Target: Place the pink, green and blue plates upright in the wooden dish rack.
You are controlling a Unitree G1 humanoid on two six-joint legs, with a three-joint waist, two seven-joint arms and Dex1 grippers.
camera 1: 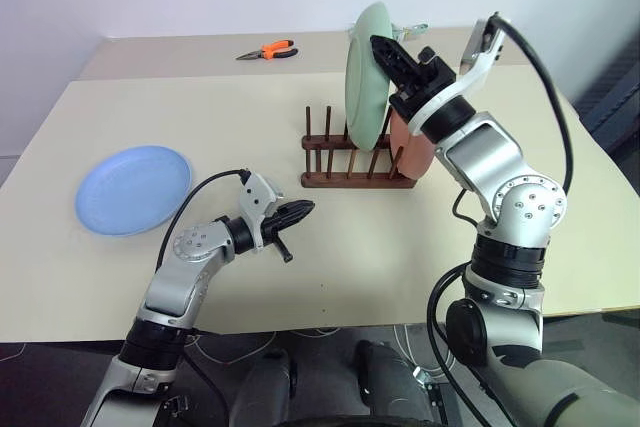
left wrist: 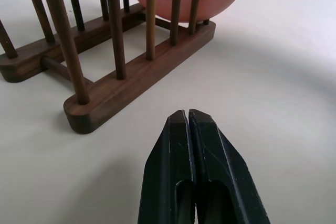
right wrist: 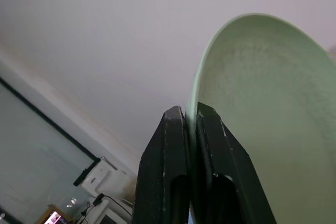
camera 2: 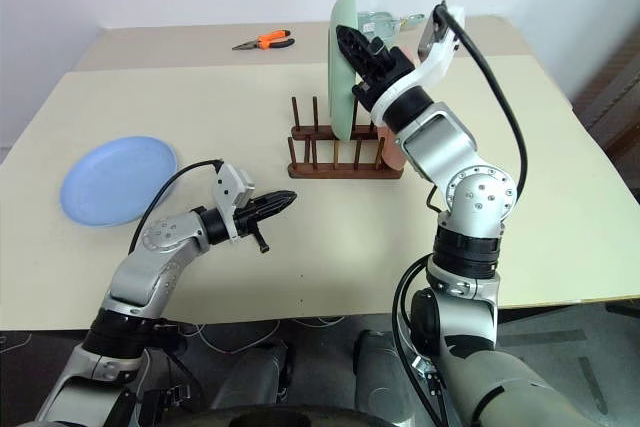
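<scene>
The right pincer (camera 1: 385,50) is clamped on the upper rim of the round, pale mint-green plastic plate (camera 1: 366,77), which is held on edge above the small dark brown wooden dish rack (camera 1: 355,161). The plate's lower edge is seen among the pegs, just beside the salmon-pink round plastic plate (camera 1: 410,147), which already stands upright at the rack's right end. Whether the green plate has reached the base rails cannot be told. The coming move is judged to turn on this: the free slot lies straight below the pincer, and the plate's face must stay square across the peg rows while it is lowered.

The left pincer (camera 1: 300,212) is closed on nothing, low over the beige surface (camera 1: 330,267) in front of the rack. The light blue round plastic plate (camera 1: 133,189) lies flat at the far left, nearer the left arm.
</scene>
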